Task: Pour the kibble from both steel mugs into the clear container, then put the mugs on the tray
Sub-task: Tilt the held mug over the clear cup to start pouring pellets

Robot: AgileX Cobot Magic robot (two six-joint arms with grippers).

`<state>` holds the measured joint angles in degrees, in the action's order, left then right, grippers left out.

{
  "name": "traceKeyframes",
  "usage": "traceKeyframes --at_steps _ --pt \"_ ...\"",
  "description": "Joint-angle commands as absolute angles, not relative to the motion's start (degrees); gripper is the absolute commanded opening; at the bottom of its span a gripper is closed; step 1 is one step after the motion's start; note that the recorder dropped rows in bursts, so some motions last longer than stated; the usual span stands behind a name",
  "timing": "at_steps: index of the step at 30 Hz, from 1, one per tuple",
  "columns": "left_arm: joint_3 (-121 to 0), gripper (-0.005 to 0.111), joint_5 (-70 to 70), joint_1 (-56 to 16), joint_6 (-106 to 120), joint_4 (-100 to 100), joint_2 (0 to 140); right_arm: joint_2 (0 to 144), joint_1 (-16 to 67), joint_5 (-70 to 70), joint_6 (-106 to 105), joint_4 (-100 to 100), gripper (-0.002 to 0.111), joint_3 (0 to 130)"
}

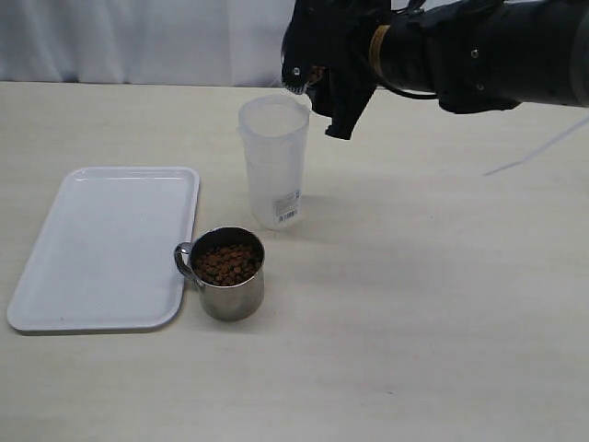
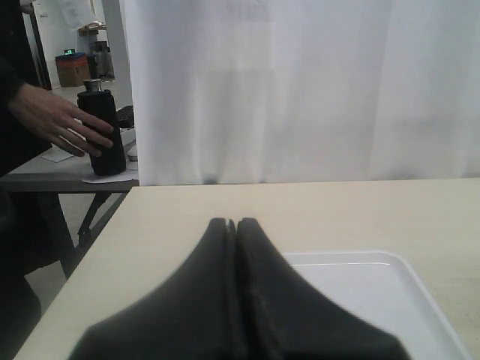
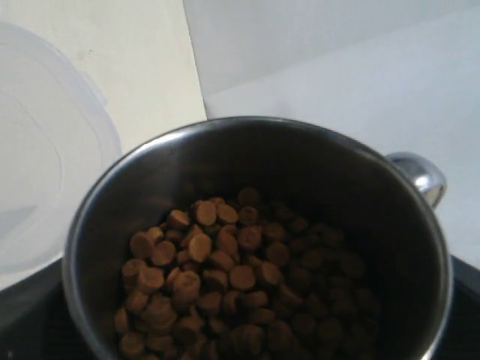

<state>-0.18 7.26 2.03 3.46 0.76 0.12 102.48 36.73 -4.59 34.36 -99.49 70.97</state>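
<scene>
Kibble [image 3: 225, 277] is carried in a steel mug [image 3: 255, 150] that is gripped between the jaws of the right gripper [image 1: 317, 92] and held in the air just beside the rim of the clear container [image 1: 273, 161]. The container is stood upright on the table [image 1: 442, 304], toward its far edge. A second steel mug [image 1: 230, 295], also filled with kibble, is set nearer the front edge, just beside the near right corner of the tray [image 1: 101, 249]. The jaws of the left gripper [image 2: 232, 225] are pressed together on nothing, with a tray corner seen beyond them.
</scene>
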Motion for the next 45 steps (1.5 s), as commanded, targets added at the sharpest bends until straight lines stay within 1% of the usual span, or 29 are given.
traceKeyframes --at_steps 1,32,45 --pt "0.0 0.0 6.96 1.91 3.13 0.83 0.0 102.13 36.78 -1.74 31.04 -99.95 0.004 71.57" --pt "0.0 0.0 6.96 1.91 3.13 0.83 0.0 104.45 36.78 -1.37 9.74 -99.95 0.004 73.3" --pt "0.0 0.0 6.96 1.91 3.13 0.83 0.0 104.45 36.78 -1.37 4.64 -99.95 0.004 73.3"
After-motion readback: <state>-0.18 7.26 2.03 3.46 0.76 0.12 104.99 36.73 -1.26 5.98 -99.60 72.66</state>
